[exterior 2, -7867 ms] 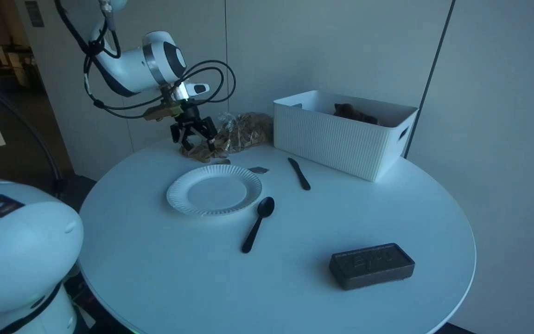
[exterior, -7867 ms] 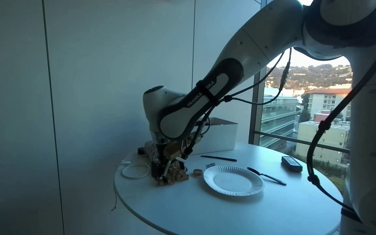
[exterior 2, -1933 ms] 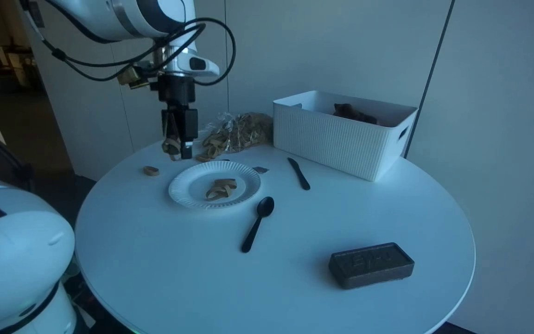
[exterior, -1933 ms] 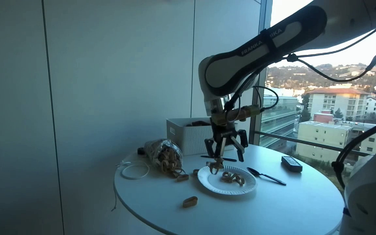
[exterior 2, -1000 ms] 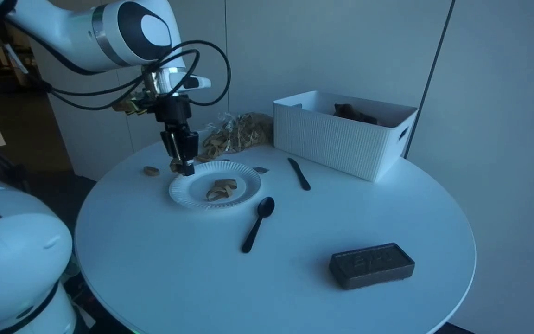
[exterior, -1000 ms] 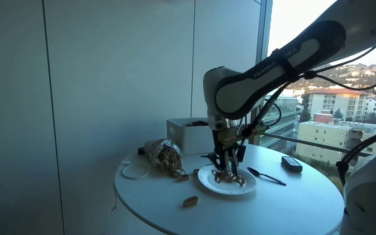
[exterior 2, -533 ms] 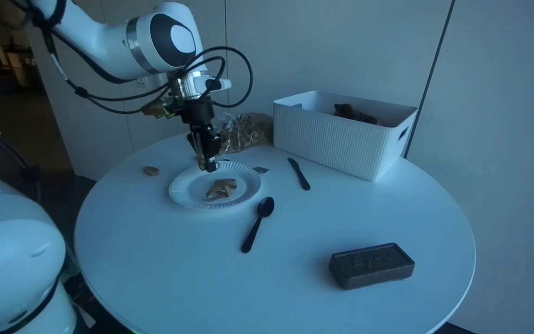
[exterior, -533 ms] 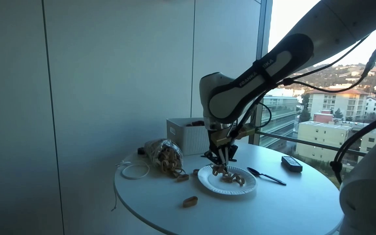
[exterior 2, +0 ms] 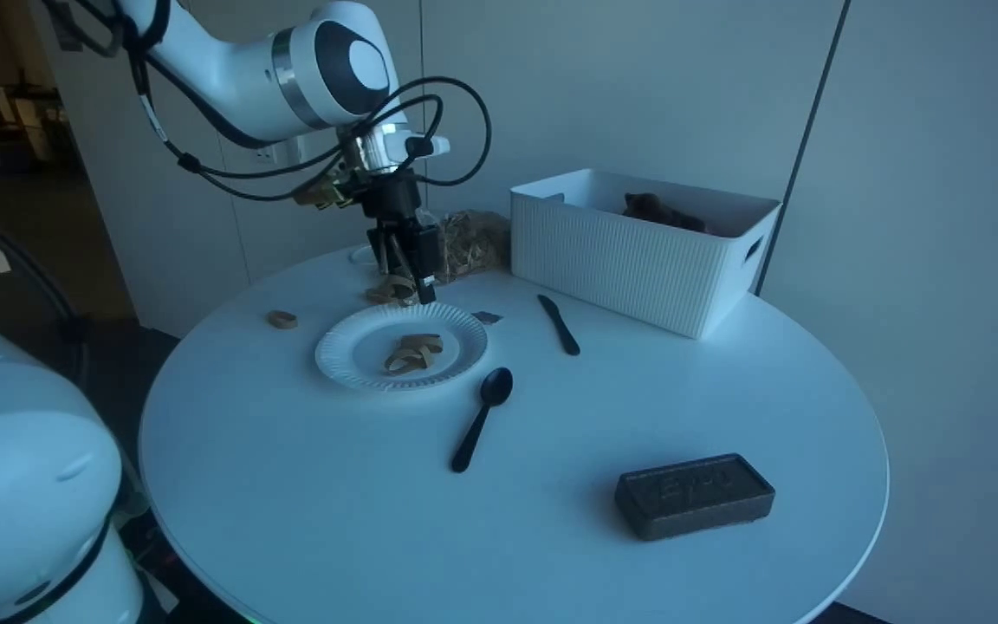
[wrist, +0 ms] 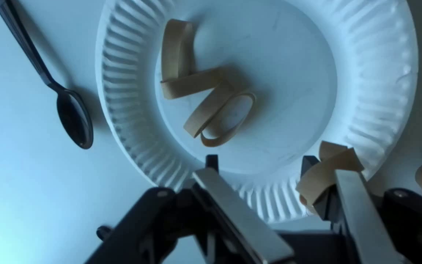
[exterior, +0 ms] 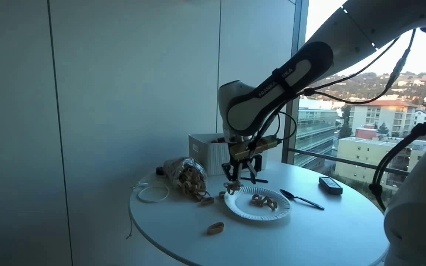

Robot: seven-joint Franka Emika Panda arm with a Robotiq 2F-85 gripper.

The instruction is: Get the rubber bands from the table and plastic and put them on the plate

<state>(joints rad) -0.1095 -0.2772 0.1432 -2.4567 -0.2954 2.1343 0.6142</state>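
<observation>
My gripper [exterior: 242,181] is open above the plate's edge nearest the bag; its jaws stand apart in the wrist view [wrist: 260,163]. Tan rubber bands [wrist: 322,176] hang looped around one finger, not between the jaws; they also show in an exterior view [exterior: 231,187]. Several rubber bands [wrist: 192,82] lie on the white paper plate [wrist: 379,73], also seen in both exterior views. The plastic bag [exterior: 174,168] lies open with many bands spilling from its mouth. Loose bands lie on the table, one toward the front [exterior: 215,228], one by the bag [exterior: 207,201] and one beside the plate [exterior: 222,194].
A white ribbed box [exterior 2: 620,260] stands behind the bag. A black knife [exterior 2: 560,325], a black spoon [exterior 2: 482,420] and a dark block [exterior 2: 695,498] lie on the round table. A white cord loop [exterior: 154,201] lies near the table edge.
My gripper has gone from the bag to the plate, where bands now lie. In the last second it dipped, rose and shifted toward the bag; its jaws spread. Bands still hang on one finger.
</observation>
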